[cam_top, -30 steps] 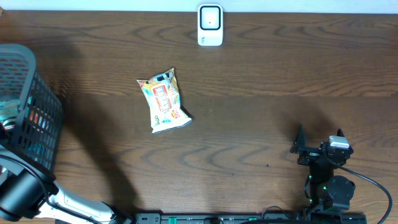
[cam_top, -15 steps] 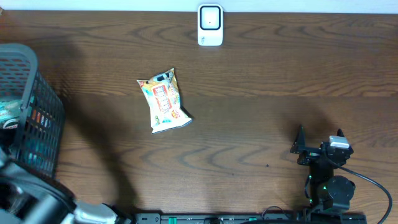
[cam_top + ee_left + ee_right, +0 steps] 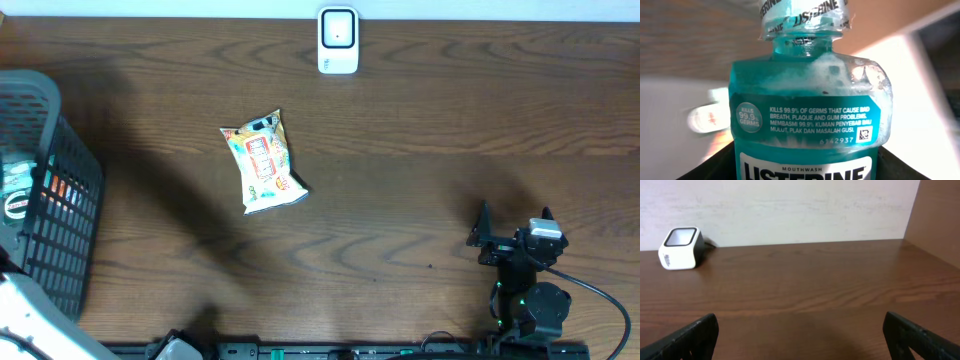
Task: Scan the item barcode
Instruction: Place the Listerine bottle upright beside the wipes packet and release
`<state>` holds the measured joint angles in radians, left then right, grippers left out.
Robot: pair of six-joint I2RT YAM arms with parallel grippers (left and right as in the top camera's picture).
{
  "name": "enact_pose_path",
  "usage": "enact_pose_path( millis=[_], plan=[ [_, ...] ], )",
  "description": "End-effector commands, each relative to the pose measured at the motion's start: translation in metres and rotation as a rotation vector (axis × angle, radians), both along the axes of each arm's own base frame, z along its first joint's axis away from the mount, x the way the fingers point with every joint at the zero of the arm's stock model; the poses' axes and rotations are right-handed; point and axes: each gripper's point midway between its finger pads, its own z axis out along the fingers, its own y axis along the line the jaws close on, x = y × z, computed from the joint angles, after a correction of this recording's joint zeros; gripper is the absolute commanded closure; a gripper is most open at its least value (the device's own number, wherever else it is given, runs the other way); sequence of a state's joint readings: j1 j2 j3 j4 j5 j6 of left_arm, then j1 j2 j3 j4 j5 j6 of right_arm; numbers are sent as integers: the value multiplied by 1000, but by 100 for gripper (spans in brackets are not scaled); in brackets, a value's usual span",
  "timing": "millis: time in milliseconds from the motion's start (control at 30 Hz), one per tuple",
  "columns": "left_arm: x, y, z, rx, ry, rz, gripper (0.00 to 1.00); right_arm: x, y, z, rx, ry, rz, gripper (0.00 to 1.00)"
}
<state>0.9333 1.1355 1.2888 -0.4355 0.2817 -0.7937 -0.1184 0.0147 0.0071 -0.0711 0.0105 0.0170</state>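
A teal Listerine mouthwash bottle (image 3: 807,110) fills the left wrist view, cap end up, its front label facing the camera. My left gripper (image 3: 807,167) is shut on its lower body, with dark fingers (image 3: 715,162) showing at both sides. No barcode shows on this face, only a small square code. The white scanner (image 3: 338,40) stands at the table's far edge, also seen far left as the scanner (image 3: 680,247). My right gripper (image 3: 512,238) rests at the near right, its jaws wide apart and empty (image 3: 800,335).
A grey mesh basket (image 3: 60,200) holding several items stands at the left edge. A yellow snack packet (image 3: 264,160) lies left of the table's middle. Only a white part of the left arm (image 3: 25,320) shows at the bottom-left corner.
The left arm has drawn back toward the bottom-left corner of the overhead view, so less of it shows. The right arm has not moved.
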Motion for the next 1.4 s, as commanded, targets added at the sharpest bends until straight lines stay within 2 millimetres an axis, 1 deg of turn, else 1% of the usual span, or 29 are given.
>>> enact_pose_path(
  millis=[0,33,67,100,133,200,300,400,433,467,500,567,600,667,700,833,900,967,1100,1167,1267,1367],
  plan=[
    [33,-65,59,-45,-270,-334,62,0,0,0,-7,-1,4,1],
    [43,-85,73,-36,-320,-444,62,0,0,0,-7,-1,4,1],
    [51,-103,82,-22,-344,-534,62,0,0,0,-7,-1,4,1],
    [60,-124,88,-9,-362,-635,62,0,0,0,-7,-1,4,1],
    [66,-141,90,-6,-366,-703,62,0,0,0,-7,-1,4,1],
    [80,-180,87,9,-349,-848,62,0,0,0,-7,-1,4,1],
    [98,-241,73,39,-301,-1054,62,0,0,0,-7,-1,4,1],
    [113,-305,47,22,-225,-1230,62,0,0,0,-7,-1,4,1],
    [116,-322,37,16,-194,-1267,62,0,0,0,-7,-1,4,1],
    [121,-344,21,11,-142,-1309,62,0,0,0,-7,-1,4,1],
    [125,-358,8,9,-98,-1332,62,0,0,0,-7,-1,4,1],
    [133,-392,-32,19,41,-1368,62,0,0,0,-7,-1,4,1],
    [135,-401,-45,27,87,-1372,62,0,0,0,-7,-1,4,1],
    [138,-420,-83,58,228,-1371,62,0,0,0,-7,-1,4,1],
    [139,-432,-115,89,344,-1358,62,0,0,0,-7,-1,4,1],
    [137,-450,-186,170,602,-1327,62,0,0,0,-7,-1,4,1],
    [134,-457,-214,190,694,-1325,62,0,0,0,-7,-1,4,1],
    [129,-468,-243,190,770,-1349,62,0,0,0,-7,-1,4,1],
    [121,-480,-285,185,880,-1381,62,0,0,0,-7,-1,4,1],
    [117,-481,-300,179,925,-1387,62,0,0,0,-7,-1,4,1],
    [114,-482,-314,173,961,-1391,62,0,0,0,-7,-1,4,1],
    [112,-482,-320,171,978,-1392,62,0,0,0,-7,-1,4,1]
  ],
)
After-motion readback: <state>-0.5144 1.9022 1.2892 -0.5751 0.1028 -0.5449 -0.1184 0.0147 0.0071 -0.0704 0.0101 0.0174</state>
